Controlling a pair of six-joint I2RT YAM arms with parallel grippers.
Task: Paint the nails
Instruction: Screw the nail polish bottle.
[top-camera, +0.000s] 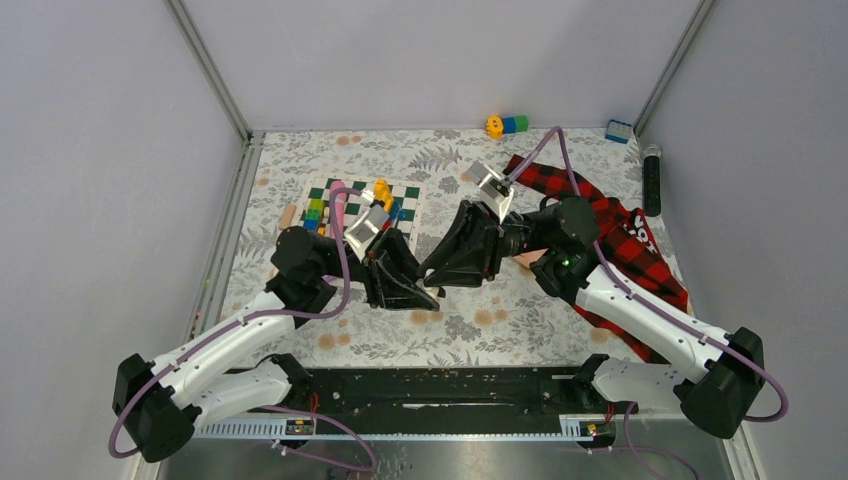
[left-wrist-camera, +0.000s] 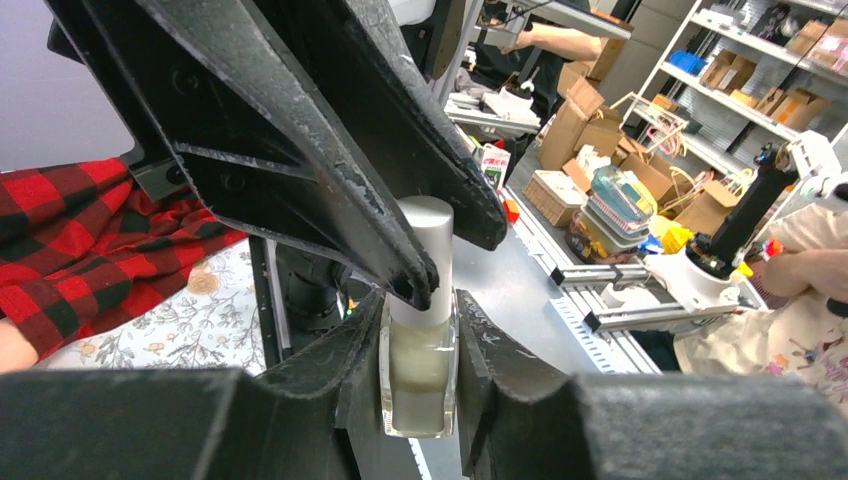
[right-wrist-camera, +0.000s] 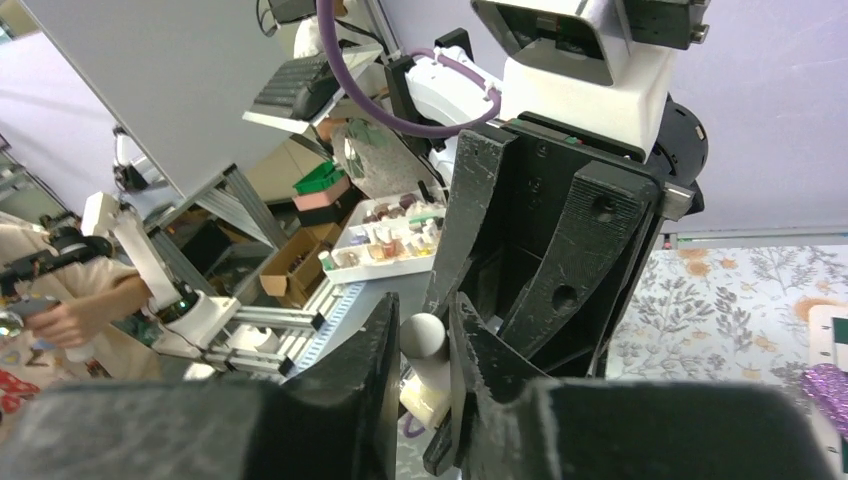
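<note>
In the top view, left of centre, you have a green-and-white checkered board (top-camera: 405, 197) lying on the floral surface (top-camera: 500, 320), with a cluster of coloured toy blocks (top-camera: 318, 212) on its left part. Just below it your left end effector (left-wrist-camera: 418, 335) reaches toward the middle of the frame; its wrist view shows the two fingers (left-wrist-camera: 345, 365) pinching the clear glass body of a polish bottle (left-wrist-camera: 418, 375), which stands upright between them. Your right end effector (right-wrist-camera: 425, 335) comes in from the right and meets it nose to nose at the centre of the top view, its fingers (right-wrist-camera: 372, 350) pressed onto the bottle's silver cap (left-wrist-camera: 426, 245) from either side. To the right of that, the red-and-black plaid sleeve (top-camera: 625, 235) runs diagonally from upper centre down to the right edge of the surface, partly under your right arm (top-camera: 640, 310). Only a pale sliver of the dummy hand (top-camera: 523, 262) peeks out beside that arm's wrist, so the nails are hidden and you cannot tell their exact spot. Along the top edge sit an orange, green and blue block row (top-camera: 507, 124) and a lone blue block (top-camera: 619, 130), with a black cylinder (top-camera: 651, 180) at the far right
</note>
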